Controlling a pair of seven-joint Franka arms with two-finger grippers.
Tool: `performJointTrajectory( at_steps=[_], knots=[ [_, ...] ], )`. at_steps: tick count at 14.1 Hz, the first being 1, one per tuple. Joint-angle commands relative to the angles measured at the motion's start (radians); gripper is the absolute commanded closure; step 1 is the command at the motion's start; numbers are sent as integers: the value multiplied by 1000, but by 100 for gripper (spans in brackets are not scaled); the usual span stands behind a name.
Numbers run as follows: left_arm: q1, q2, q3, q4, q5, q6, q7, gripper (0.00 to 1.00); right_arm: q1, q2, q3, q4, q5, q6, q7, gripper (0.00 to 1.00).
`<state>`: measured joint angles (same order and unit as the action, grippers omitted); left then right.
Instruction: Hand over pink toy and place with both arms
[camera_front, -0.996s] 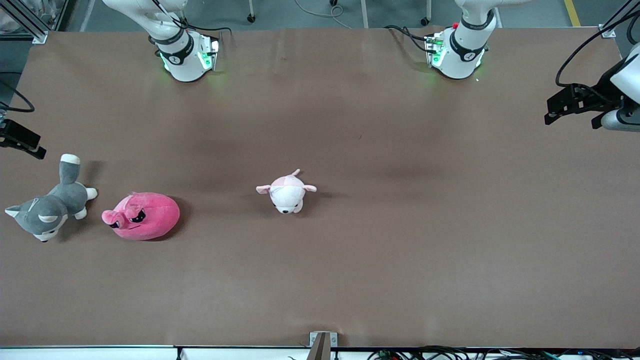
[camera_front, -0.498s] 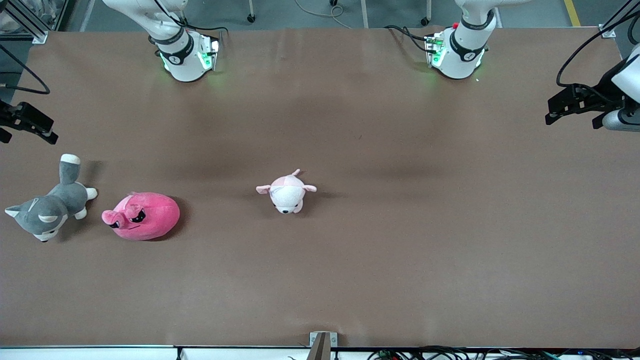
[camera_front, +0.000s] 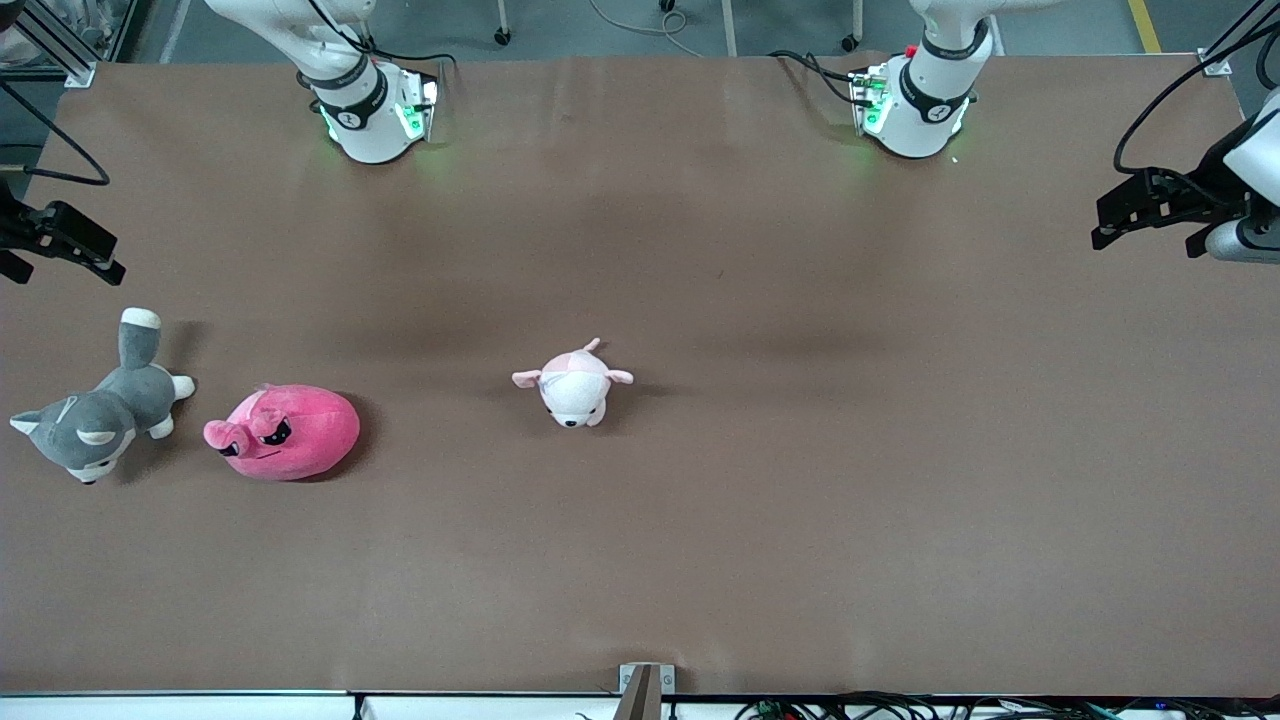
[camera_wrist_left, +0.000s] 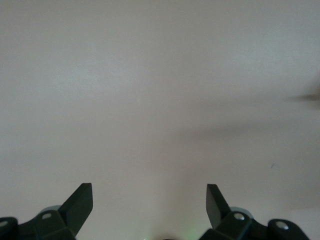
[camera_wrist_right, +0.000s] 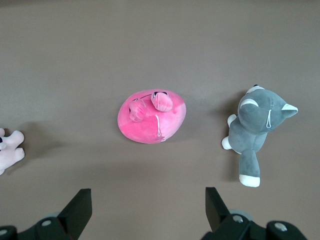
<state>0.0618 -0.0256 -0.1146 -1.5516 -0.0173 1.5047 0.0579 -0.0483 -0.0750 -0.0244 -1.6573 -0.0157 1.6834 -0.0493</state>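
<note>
Fingers (camera_wrist_right: 82, 207) parted on both arms; pink toy (camera_front: 290, 432) lies untouched.

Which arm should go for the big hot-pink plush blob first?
Right, probably. The right gripper hangs open at the right arm's end of the table, where the hot-pink plush blob lies; its wrist view shows the blob. The left gripper, open, waits at the left arm's end.

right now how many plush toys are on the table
3. The grey-and-white dog lies at the right arm's end, the pink toy beside it, and the pale pink-and-white animal near the table's middle. Nothing seems hidden.
</note>
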Motion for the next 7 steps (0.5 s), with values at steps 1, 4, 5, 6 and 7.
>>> performJointTrajectory(
  at_steps=[1, 4, 5, 6, 7],
  knots=[
    [-3, 7, -7, 21, 17, -18, -3, 0, 1, -20, 3, -21, -4, 7, 0, 0],
    [-22, 7, -10, 21, 13, -17, -16, 0, 1, -19, 3, -21, -4, 7, 0, 0],
    [-25, 7, -11, 21, 13, -18, -23, 0, 1, -19, 3, -21, -4, 7, 0, 0],
    [-25, 7, -14, 19, 13, -18, -23, 0, 1, -19, 3, -21, -4, 7, 0, 0],
    [-25, 7, -14, 21, 13, -17, -23, 0, 1, -19, 3, -21, -6, 5, 0, 0]
  ],
)
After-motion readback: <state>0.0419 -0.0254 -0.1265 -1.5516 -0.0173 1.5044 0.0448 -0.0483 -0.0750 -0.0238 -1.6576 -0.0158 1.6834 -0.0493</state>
